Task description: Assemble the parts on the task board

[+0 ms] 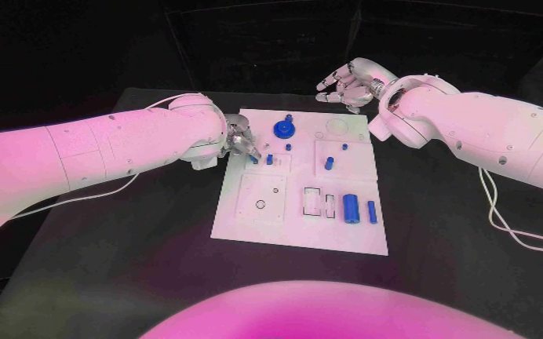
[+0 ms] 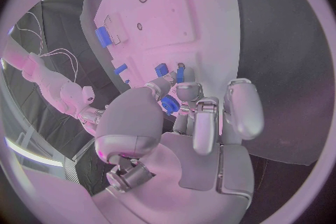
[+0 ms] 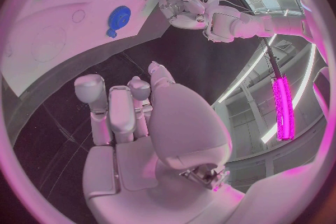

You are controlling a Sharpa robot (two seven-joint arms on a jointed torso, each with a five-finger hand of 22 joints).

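**Left hand over the board's far-left parts**

The left hand (image 1: 238, 144) hovers over the white task board (image 1: 260, 225), fingers (image 2: 241, 106) curled; whether they pinch a small blue piece (image 2: 170, 104) I cannot tell. The blue gear (image 1: 284, 129) lies just beyond. The right hand (image 1: 348, 84) hangs empty, loosely spread, off the board's far edge.

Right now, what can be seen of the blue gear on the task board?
The blue gear is a round toothed wheel, plastic-looking, lying flat near the far edge of the white task board. A small blue peg rises just beyond it, at its rim. No hand touches it: the left hand is at the board's left edge, near it.
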